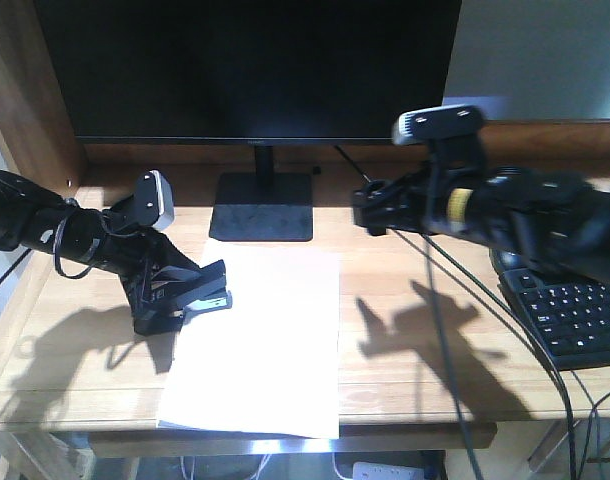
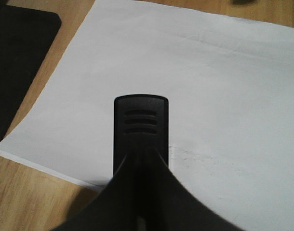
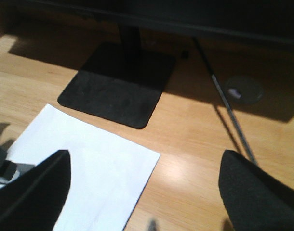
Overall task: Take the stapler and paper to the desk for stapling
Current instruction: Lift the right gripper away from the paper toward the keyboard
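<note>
Stapler [image 1: 193, 290] clenched in the left fingers [image 2: 137, 197], its nose over the left edge of the paper [image 1: 260, 340] on the bench [image 1: 415, 350].
It is not clear whether the sheet sits between the stapler's two halves. If it does not, a press would likely miss the paper or only shove it. Nothing pins the paper down, and its near edge lies at the bench's front lip, so a sideways nudge could skew it or slide it off. The stapler is gripped at its rear, so it may also pivot under load. The right fingers [image 3: 33, 192] are spread wide and hold nothing. They hover above bare bench by the monitor stand [image 3: 118, 91], clear of the paper.
</note>
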